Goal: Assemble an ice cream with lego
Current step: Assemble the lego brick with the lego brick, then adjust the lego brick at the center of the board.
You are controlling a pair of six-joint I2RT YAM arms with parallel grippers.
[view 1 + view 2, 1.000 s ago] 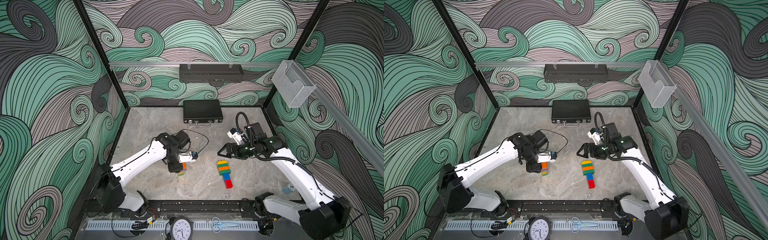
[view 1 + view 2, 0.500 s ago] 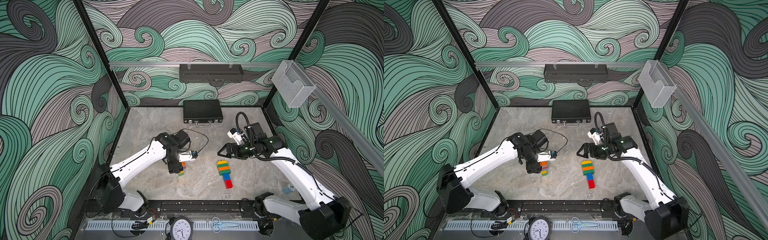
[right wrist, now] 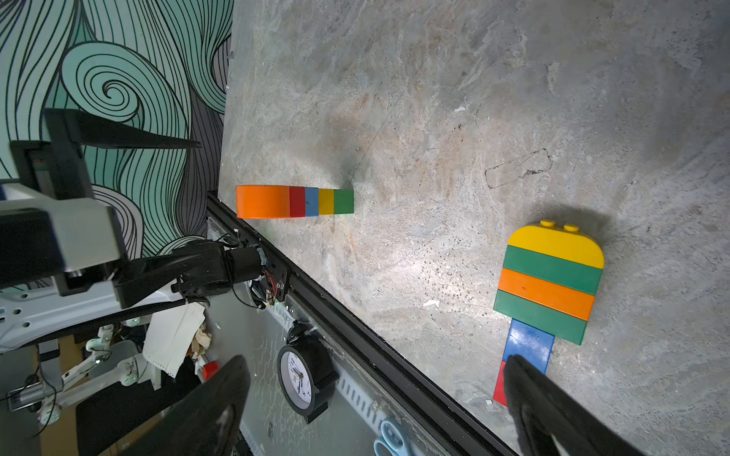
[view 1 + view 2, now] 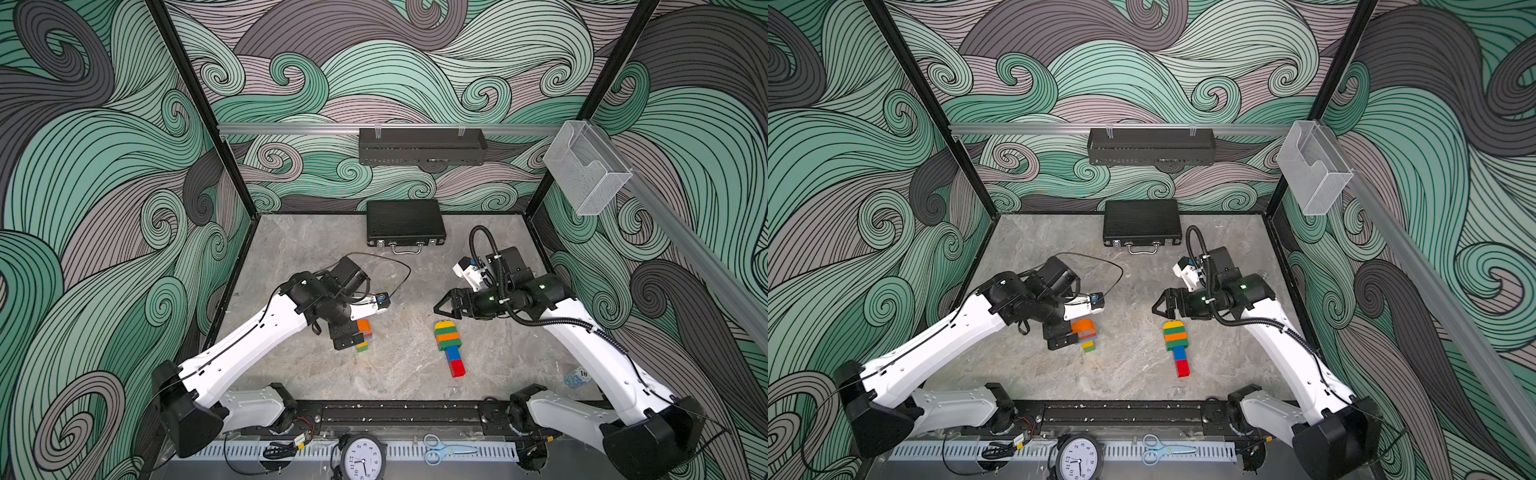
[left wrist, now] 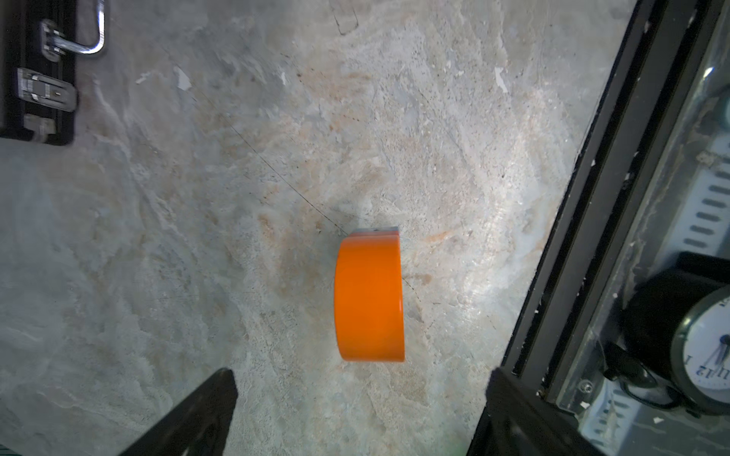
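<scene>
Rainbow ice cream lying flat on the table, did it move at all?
No. The ice cream lies just where it was, pointing the same way and equally far from the black case behind it.

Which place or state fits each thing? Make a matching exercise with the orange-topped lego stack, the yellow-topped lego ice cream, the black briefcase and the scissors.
1. orange-topped lego stack
2. yellow-topped lego ice cream
3. black briefcase
4. scissors

A. closed, at the far edge of the table
B. off the table, near side
C. standing upright
D. lying flat

Pairs: 1-C, 2-D, 3-A, 4-B
</scene>
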